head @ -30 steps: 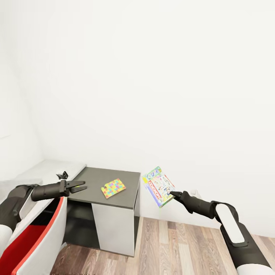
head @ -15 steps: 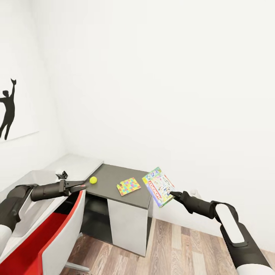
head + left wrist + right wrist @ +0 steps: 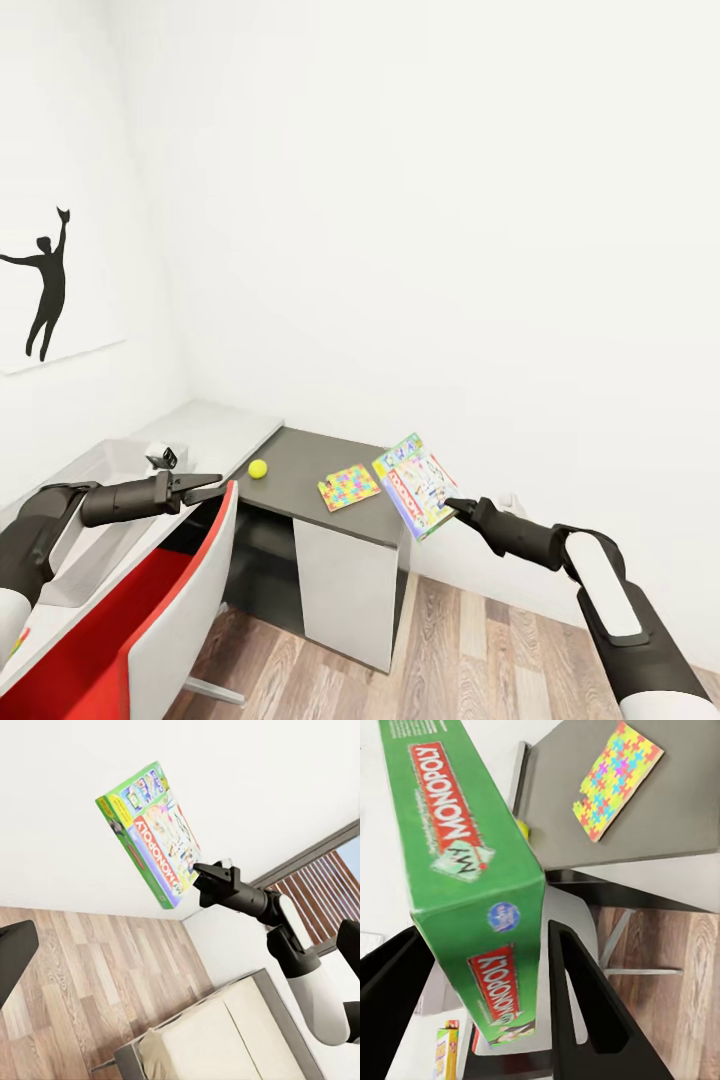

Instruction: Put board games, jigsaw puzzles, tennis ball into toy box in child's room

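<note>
Our right gripper (image 3: 452, 506) pinches the Monopoly box (image 3: 414, 486), stiff, light and likely slick, by one edge in mid-air beside the dark tabletop (image 3: 300, 476); our left gripper (image 3: 208, 486) hangs parted, empty.

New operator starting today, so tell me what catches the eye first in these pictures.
The bright Monopoly board game stands out, held in mid-air by the right gripper before the white wall. Behind it, a colourful jigsaw puzzle and a yellow tennis ball lie on the dark grey unit. The left gripper hangs open, empty.
</note>
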Controlling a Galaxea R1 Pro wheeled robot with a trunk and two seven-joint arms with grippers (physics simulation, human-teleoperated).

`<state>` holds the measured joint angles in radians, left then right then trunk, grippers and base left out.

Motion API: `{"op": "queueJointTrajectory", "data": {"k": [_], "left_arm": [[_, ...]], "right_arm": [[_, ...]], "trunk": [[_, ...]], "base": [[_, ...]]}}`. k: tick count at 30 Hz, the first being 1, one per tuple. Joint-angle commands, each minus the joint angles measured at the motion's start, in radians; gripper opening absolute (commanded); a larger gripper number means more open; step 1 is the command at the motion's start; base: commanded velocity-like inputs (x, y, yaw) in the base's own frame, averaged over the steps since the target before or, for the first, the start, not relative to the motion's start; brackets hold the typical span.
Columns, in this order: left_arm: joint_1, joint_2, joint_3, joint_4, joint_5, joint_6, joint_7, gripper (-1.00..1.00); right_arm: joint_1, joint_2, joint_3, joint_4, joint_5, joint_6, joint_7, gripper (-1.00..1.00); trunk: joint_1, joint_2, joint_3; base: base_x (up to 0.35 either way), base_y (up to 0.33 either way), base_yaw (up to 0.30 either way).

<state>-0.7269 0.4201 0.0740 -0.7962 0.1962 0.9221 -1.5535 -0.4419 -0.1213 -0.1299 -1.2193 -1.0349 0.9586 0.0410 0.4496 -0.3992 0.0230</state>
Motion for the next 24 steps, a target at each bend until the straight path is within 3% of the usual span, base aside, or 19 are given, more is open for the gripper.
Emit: {"op": "queueJointTrajectory", "data": {"k": [1,16,24], "left_arm": [[0.0,0.0,0.0,0.0,0.0,0.011,-0.003,1.0],[0.0,0.0,0.0,0.001,0.001,0.007,-0.003,1.0],[0.0,0.0,0.0,0.002,0.002,0.006,-0.003,1.0]], "right_arm": [[0.0,0.0,-0.002,-0.004,0.005,0.005,0.004,-1.0],[-0.001,0.0,0.0,-0.023,0.005,0.005,0.001,-1.0],[-0.001,0.0,0.0,-0.023,0.004,0.005,-0.001,-1.0]], "trunk": [[0.0,-0.001,0.0],[0.0,-0.001,0.0],[0.0,-0.001,0.0]], "base": [[0.0,0.0,0.003],[0.0,0.0,0.001],[0.0,0.0,0.203]]}}
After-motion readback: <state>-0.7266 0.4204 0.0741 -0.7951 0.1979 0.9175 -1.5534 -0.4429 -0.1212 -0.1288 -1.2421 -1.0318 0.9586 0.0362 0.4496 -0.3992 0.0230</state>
